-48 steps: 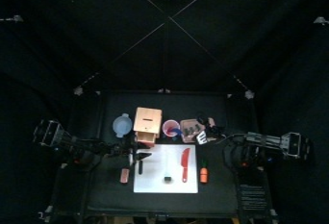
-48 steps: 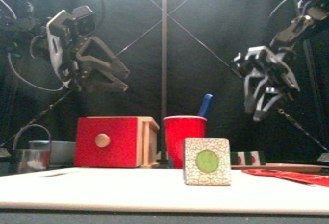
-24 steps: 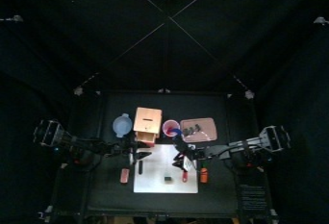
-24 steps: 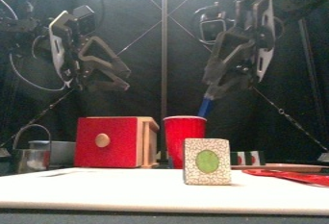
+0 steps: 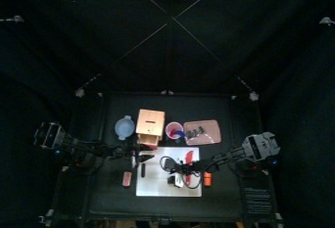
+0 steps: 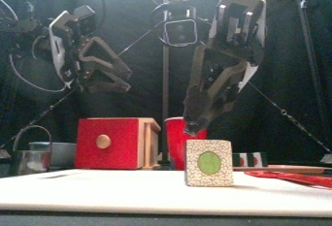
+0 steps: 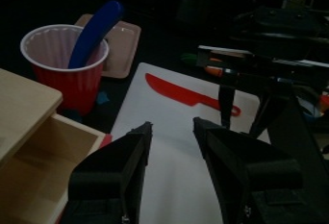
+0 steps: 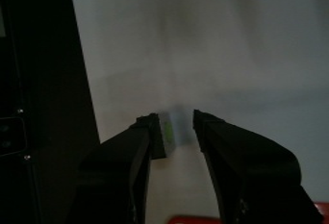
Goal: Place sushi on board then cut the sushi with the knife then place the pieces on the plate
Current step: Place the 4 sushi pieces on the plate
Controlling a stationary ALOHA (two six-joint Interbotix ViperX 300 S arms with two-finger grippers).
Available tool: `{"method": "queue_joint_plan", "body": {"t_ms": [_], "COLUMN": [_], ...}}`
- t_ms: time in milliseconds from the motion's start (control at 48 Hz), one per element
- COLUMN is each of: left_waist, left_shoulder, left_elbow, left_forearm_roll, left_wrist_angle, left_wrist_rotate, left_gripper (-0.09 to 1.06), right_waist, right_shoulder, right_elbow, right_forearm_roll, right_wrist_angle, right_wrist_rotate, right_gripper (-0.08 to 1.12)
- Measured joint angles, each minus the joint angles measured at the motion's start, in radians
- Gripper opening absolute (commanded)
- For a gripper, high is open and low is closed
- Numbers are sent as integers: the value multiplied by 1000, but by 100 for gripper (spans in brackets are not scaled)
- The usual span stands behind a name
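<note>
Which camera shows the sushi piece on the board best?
Front view: the sushi piece stands near and large, green-centred face unobstructed. Top view shows a tiny speck; right wrist view, a sliver between the jaws of the right gripper; left wrist view doesn't clearly show it.

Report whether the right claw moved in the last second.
Yes: the right claw swung left and down, from right of the red cup to just above the sushi.

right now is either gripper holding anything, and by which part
Nothing is held. The right gripper hangs open just above the square speckled sushi piece with a green centre; the left gripper is open and empty.
</note>
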State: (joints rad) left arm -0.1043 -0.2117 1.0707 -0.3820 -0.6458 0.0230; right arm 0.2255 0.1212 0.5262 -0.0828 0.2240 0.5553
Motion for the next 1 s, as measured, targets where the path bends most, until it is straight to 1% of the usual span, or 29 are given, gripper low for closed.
{"method": "queue_joint_plan", "body": {"t_ms": [292, 375, 562, 667, 917, 1000], "left_waist": [-2, 0, -2, -2, -2, -2], "left_shoulder": [0, 2, 0, 2, 0, 2], "left_elbow": [0, 0, 0, 0, 0, 0], "left_forearm_roll": [0, 0, 0, -2, -6, -6], "left_wrist_angle": [-2, 0, 0, -2, 0, 0], "left_wrist_rotate": [0, -2, -2, -2, -2, -2], "left_gripper": [79, 79, 79, 79, 79, 79], "right_waist": [31, 32, 28, 26, 28, 28], "right_shoulder": [6, 5, 6, 12, 51, 72], "right_elbow": [-26, -28, -28, -28, -41, -49], "right_forearm_roll": [67, 81, 80, 71, 63, 44], "right_wrist_angle": [41, 57, 67, 69, 71, 75], "right_wrist_rotate": [-2, -5, -6, -6, -8, -9], "right_gripper": [75, 77, 87, 90, 90, 90]}}
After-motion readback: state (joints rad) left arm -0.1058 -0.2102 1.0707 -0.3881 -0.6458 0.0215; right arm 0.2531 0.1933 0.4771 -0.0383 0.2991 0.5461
